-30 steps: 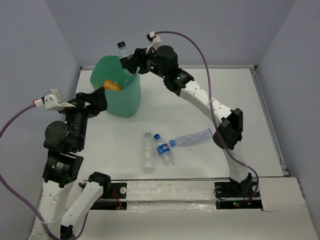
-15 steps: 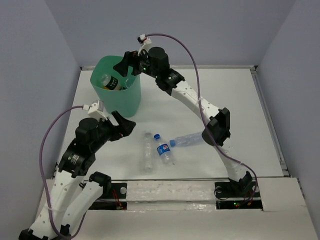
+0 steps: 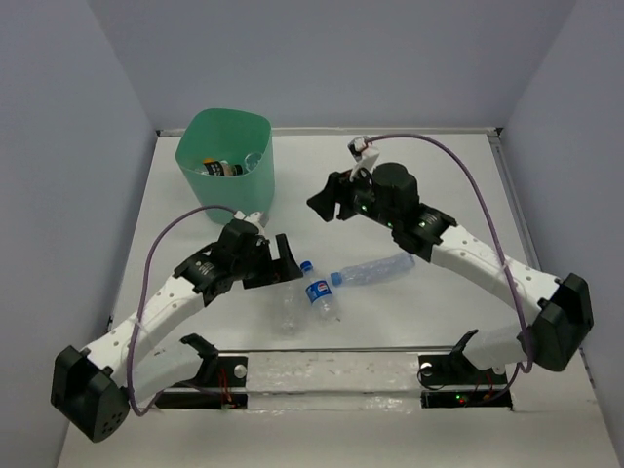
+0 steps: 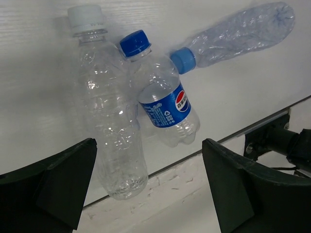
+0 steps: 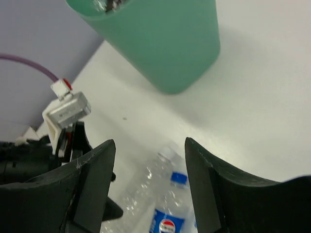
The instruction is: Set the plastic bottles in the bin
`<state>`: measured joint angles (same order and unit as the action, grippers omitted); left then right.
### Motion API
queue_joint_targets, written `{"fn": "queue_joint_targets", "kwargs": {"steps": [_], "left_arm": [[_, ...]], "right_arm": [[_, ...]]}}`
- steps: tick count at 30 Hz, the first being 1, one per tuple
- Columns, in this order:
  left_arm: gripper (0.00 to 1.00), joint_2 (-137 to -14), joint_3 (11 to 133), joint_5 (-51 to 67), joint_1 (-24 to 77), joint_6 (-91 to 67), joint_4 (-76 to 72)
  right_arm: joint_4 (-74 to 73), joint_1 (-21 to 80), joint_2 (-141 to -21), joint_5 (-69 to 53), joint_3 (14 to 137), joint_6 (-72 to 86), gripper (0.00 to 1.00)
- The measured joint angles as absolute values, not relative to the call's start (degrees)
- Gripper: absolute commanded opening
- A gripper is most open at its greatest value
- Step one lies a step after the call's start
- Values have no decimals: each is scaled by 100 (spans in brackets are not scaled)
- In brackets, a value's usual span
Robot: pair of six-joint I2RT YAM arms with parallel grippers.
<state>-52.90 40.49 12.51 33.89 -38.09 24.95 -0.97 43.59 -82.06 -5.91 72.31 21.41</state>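
Three plastic bottles lie on the table near the front: a clear one with a white cap [image 3: 288, 304] [image 4: 109, 111], a blue-labelled one with a blue cap [image 3: 319, 290] [image 4: 163, 107] [image 5: 167, 221], and a crushed one with a blue cap [image 3: 375, 268] [image 4: 238, 34]. The mint-green bin [image 3: 249, 190] [image 5: 160, 43] stands at the back left with several bottles inside [image 3: 219, 168]. My left gripper [image 3: 284, 265] [image 4: 148, 194] is open and empty, just above the white-capped bottle. My right gripper [image 3: 322, 205] [image 5: 150, 189] is open and empty, in the air right of the bin.
The table's front edge with a dark mount [image 4: 272, 141] lies just beyond the bottles' bases. A raised ledge [image 3: 522, 234] runs along the right side. The left wrist's white cable plug [image 5: 65, 109] shows in the right wrist view.
The right gripper has left the bin's rim and come down to the right, empty; the bottle it held now lies in the bin. The left arm has swung from beside the bin to over the table bottles.
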Motion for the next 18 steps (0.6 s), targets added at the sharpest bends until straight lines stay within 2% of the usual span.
{"fn": "queue_joint_targets", "kwargs": {"steps": [1, 3, 6, 15, 18], "left_arm": [[99, -5450, 4049, 1214, 3463, -3817, 2449], [99, -5859, 4036, 1096, 3675, -3848, 2362], [99, -6272, 3948, 762, 4047, -3922, 2331], [99, -6775, 3809, -84, 4289, -4032, 2163], [93, -7135, 3695, -191, 4311, -4032, 2012]], "right_arm": [[-99, 4359, -7852, -545, 6720, 2189, 71], [-242, 4359, -7476, -508, 6025, 2259, 85], [-622, 4359, -7137, -519, 5339, 2300, 93], [-1109, 4405, -6724, -1050, 4353, 2541, 90], [-1109, 4510, -6866, -1118, 4189, 2655, 91]]}}
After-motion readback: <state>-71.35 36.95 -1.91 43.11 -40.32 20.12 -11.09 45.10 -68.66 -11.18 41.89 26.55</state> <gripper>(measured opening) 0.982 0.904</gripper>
